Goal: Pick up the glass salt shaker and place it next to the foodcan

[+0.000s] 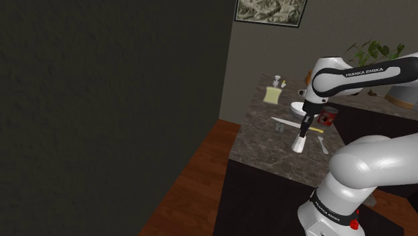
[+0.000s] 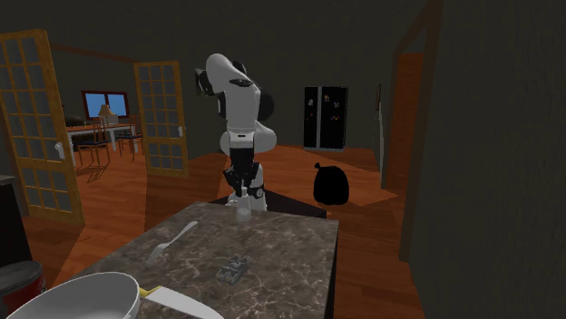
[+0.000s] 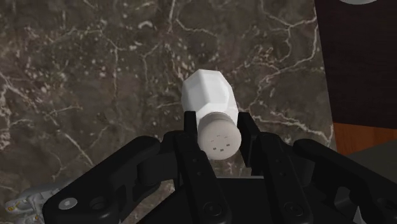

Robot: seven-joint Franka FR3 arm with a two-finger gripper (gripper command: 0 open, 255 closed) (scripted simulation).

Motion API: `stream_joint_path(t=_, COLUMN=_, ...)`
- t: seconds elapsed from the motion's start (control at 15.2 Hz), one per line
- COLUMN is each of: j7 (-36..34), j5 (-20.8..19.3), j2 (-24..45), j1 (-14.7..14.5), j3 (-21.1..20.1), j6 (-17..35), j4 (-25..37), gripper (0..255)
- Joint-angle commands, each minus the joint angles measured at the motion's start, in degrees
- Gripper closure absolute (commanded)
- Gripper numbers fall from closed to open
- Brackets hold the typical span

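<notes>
The salt shaker (image 3: 207,97) is a white faceted bottle with a holed cap. My gripper (image 3: 219,127) is shut on it, one black finger (image 3: 189,127) on each side just under the cap. In the shoulder view the shaker (image 1: 299,145) hangs below the gripper (image 1: 302,137), low over the marble counter (image 1: 268,144) near its front edge; whether it touches the counter I cannot tell. The red foodcan (image 1: 329,115) stands farther back, to the shoulder view's right of the gripper. In the second exterior view the shaker (image 2: 242,215) is at the counter's far end under the gripper (image 2: 241,205).
A white bowl (image 1: 298,107), a knife (image 1: 287,122) and a fork (image 1: 323,145) lie around the gripper. A small grey object (image 2: 233,268) rests mid-counter. A holder with utensils (image 1: 272,94) stands at the back. The counter drops off to a wooden floor (image 1: 194,181).
</notes>
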State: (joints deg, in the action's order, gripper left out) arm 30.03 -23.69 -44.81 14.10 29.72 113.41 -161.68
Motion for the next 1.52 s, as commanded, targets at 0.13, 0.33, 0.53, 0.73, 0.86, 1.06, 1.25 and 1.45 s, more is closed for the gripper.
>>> stream_joint_path(t=0.13, j7=0.09, j5=1.17, j2=-1.94, j1=-0.16, j3=-1.45, j6=-4.03, j4=2.07, gripper=255)
stream_joint_path(t=0.33, j7=0.21, j5=1.98, j2=-2.9, j1=-0.35, j3=-2.37, j6=-6.73, j4=3.83, gripper=255)
stream_joint_path(t=0.53, j7=0.32, j5=2.75, j2=-3.65, j1=-0.57, j3=-3.24, j6=-9.32, j4=5.69, gripper=255)
stream_joint_path(t=0.73, j7=0.45, j5=3.49, j2=-4.2, j1=-0.78, j3=-4.07, j6=-11.81, j4=7.64, gripper=255)
stream_joint_path(t=0.86, j7=0.53, j5=3.97, j2=-4.47, j1=-0.93, j3=-4.6, j6=-13.42, j4=8.99, gripper=255)
stream_joint_path(t=1.06, j7=0.65, j5=4.65, j2=-4.73, j1=-1.17, j3=-5.35, j6=-15.77, j4=11.08, gripper=255)
stream_joint_path(t=1.25, j7=0.78, j5=5.3, j2=-4.84, j1=-1.4, j3=-6.05, j6=-18.05, j4=13.26, gripper=255)
stream_joint_path(t=1.45, j7=0.91, j5=5.91, j2=-4.8, j1=-1.64, j3=-6.7, j6=-20.26, j4=15.51, gripper=255)
